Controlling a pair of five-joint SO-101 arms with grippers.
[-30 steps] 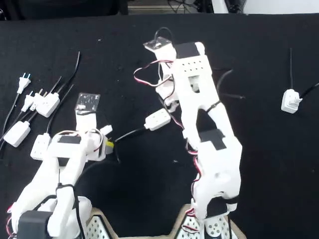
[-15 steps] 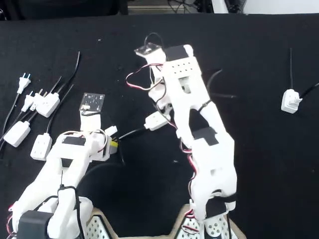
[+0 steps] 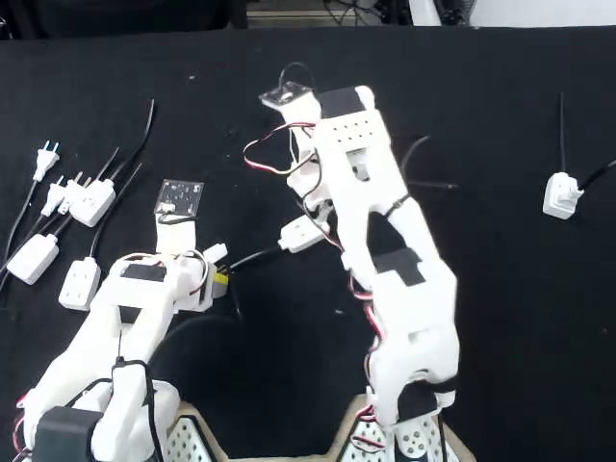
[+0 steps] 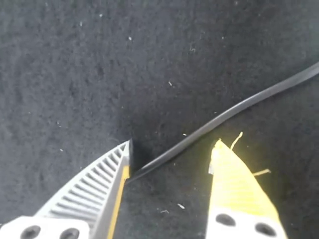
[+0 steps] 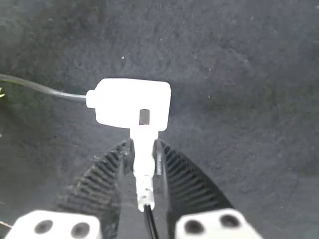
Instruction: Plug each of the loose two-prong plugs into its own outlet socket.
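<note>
Between your right pincer's (image 5: 144,145) fingers, clamped tight, sits a slim white two-prong plug (image 5: 143,172), with a black cord leaving its rear. Its long axis runs straight out from the jaws, nose pointing away from the wrist and meeting the white outlet socket (image 5: 130,102) just beyond the fingertips; the prongs are hidden. That socket block lies crosswise to the plug. Your left pincer (image 4: 172,147) stands open, astride a black cable (image 4: 239,107).

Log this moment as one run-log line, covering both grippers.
right gripper: shut on white two-prong plug, plug meeting white outlet socket | left gripper: open, astride thin black cable
</note>
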